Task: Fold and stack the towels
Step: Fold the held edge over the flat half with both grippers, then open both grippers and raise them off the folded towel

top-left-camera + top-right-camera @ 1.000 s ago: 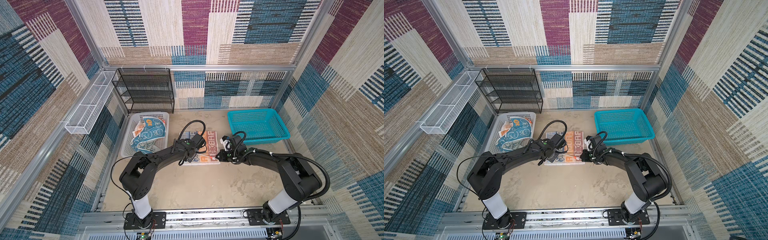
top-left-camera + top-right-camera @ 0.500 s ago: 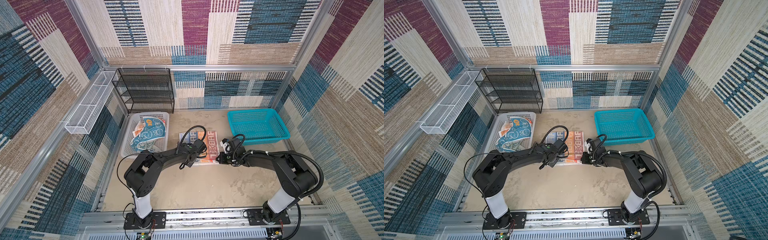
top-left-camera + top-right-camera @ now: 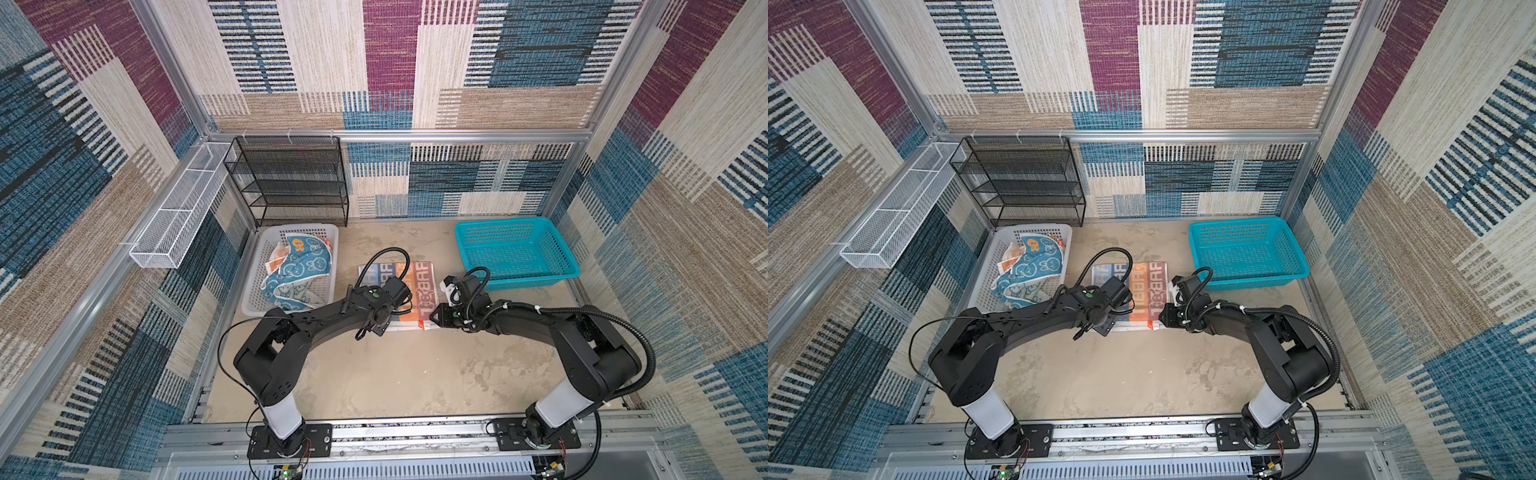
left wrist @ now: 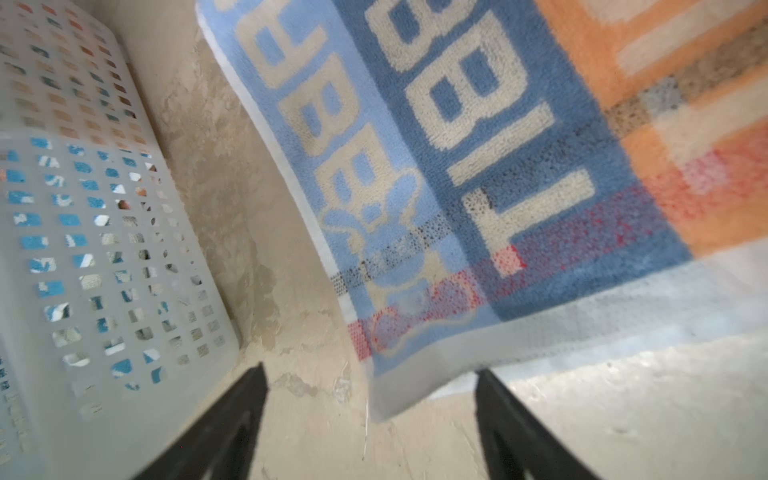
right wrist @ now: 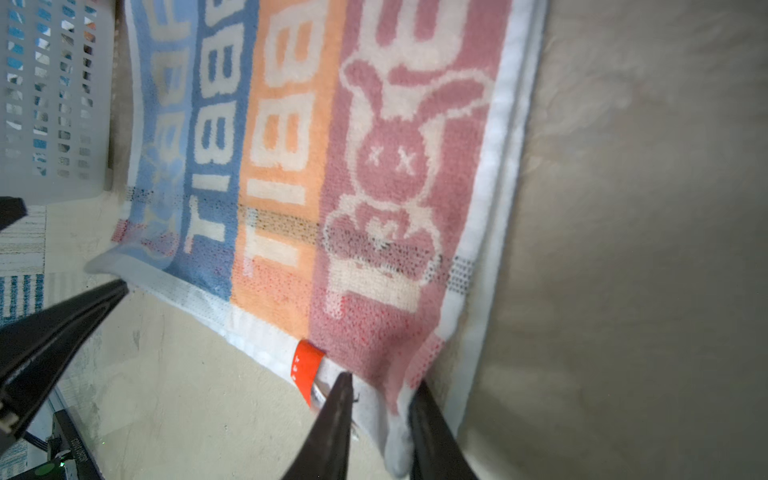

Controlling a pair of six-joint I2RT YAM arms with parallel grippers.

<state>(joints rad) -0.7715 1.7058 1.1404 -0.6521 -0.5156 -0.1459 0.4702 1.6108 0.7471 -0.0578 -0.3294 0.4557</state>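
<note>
As L arm [image 3: 324, 311] stretches low, L tool [image 4: 370, 374] gapes.

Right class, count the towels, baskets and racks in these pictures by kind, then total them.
Towels: 3 (lettered towel, rabbit towel, orange towel)
Baskets: 2 (white basket, teal basket)
Racks: 2 (black rack, white wire tray)
Total: 7

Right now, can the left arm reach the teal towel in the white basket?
Probably yes: the left gripper is open, and the teal towel lies uncovered in the topless white basket right beside it.
</note>
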